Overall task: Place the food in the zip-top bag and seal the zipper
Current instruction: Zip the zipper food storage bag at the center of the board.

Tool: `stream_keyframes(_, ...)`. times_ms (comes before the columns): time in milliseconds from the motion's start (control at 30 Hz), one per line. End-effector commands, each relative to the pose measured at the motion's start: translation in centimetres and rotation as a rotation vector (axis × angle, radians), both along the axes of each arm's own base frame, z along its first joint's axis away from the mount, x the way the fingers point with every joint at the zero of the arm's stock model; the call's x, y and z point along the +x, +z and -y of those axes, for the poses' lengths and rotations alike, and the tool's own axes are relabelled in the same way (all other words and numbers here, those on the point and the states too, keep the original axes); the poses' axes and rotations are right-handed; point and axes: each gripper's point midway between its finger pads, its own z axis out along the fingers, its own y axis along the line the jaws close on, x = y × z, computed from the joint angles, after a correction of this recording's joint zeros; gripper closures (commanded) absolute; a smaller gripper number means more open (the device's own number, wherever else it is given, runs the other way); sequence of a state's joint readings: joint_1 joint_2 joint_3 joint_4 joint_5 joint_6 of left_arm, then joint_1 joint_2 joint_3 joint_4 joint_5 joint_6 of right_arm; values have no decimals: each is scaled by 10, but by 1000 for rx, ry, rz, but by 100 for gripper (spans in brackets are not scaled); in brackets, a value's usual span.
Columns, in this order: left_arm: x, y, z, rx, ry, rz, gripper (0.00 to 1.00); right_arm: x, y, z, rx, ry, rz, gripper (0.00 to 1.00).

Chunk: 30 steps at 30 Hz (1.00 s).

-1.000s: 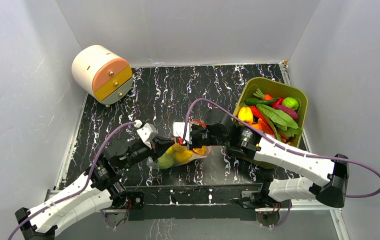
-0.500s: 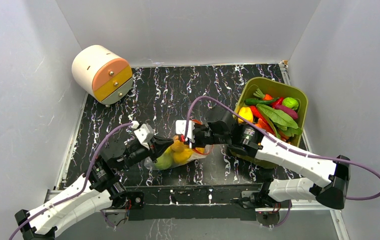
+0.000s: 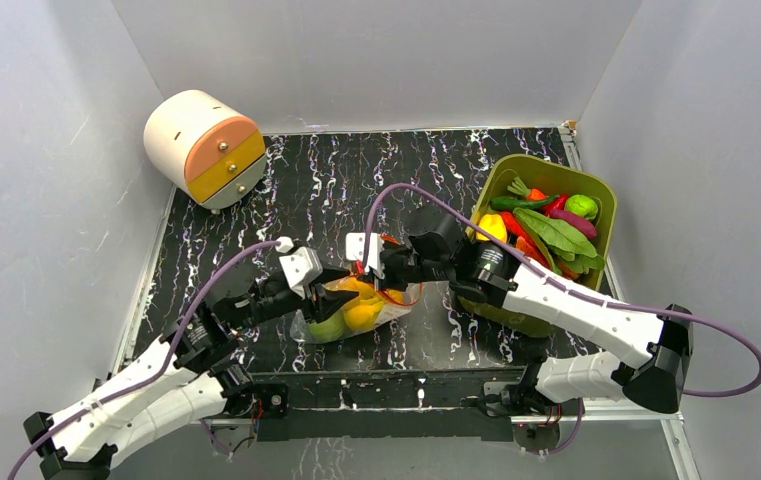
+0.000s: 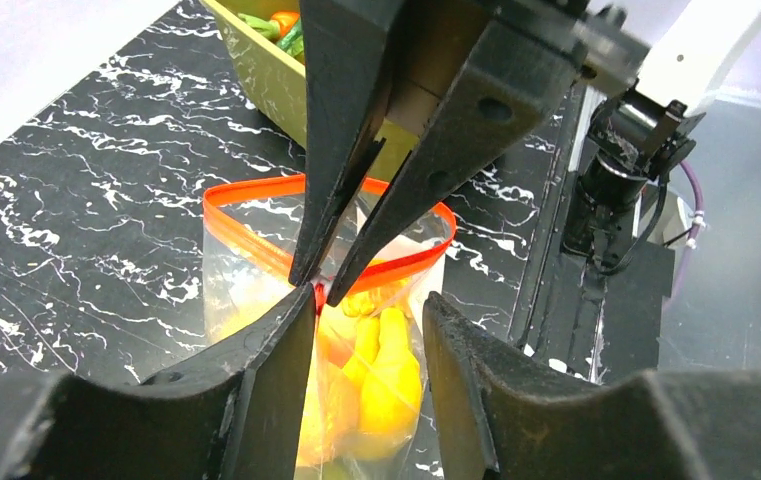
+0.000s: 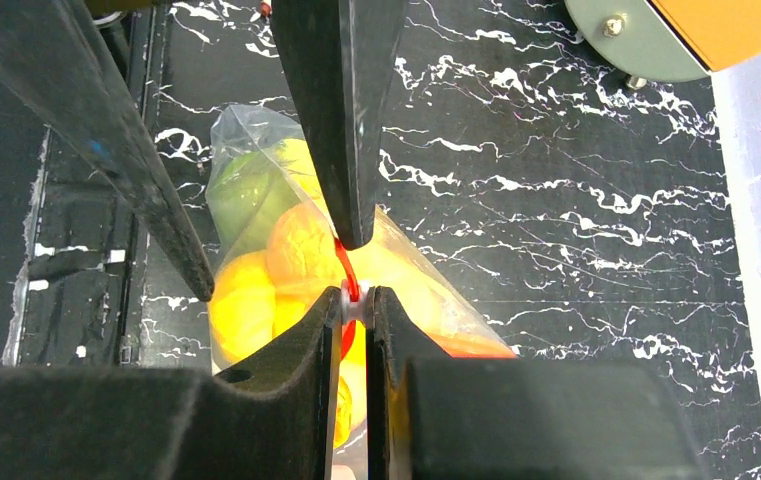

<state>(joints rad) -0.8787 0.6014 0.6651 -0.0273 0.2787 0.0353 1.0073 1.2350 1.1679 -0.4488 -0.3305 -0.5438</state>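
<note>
The clear zip-top bag [image 3: 368,312] stands on the black marbled table between my two grippers. It holds yellow bananas [image 4: 396,370], an orange fruit [image 5: 296,245] and a green round one [image 5: 246,195]. Its red-orange zipper [image 4: 256,190] still gapes as a loop. My right gripper [image 5: 356,297] is shut on the zipper's white slider tab [image 5: 356,300]; it also shows in the left wrist view [image 4: 318,288]. My left gripper [image 4: 368,300] is open astride the bag's top, one finger [image 4: 276,360] against the zipper beside the slider.
An olive-green tub [image 3: 501,175] full of toy vegetables stands at the right, close behind my right arm. A round white drawer unit [image 3: 203,148] with orange and yellow fronts sits at the far left. The table's near edge lies just below the bag.
My right gripper has shifted slightly left and back with the zipper end. The bag stands about as slanted as before. My left arm has shifted a little, its gripper still at the bag's top.
</note>
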Motion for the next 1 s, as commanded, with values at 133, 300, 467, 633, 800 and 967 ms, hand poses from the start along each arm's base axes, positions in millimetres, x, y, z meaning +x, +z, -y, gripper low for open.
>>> stream_keyframes(133,1,-8,2,91,-42,36,62,-4,48,-8,120,48,64,100)
stream_keyframes(300,4,-11,7,132,-66,50,84,-9,48,-7,122,74,60,100)
stream_keyframes(467,6,-6,6,119,-49,67,100,-9,39,-3,99,67,51,100)
stream_keyframes(633,0,1,0,93,-46,70,100,-6,25,5,54,36,56,100)
stream_keyframes(800,-2,23,-7,11,-20,108,100,-2,18,6,36,19,56,100)
stream_keyframes(967,-5,41,-12,-15,-11,135,100,4,18,10,19,-6,66,100)
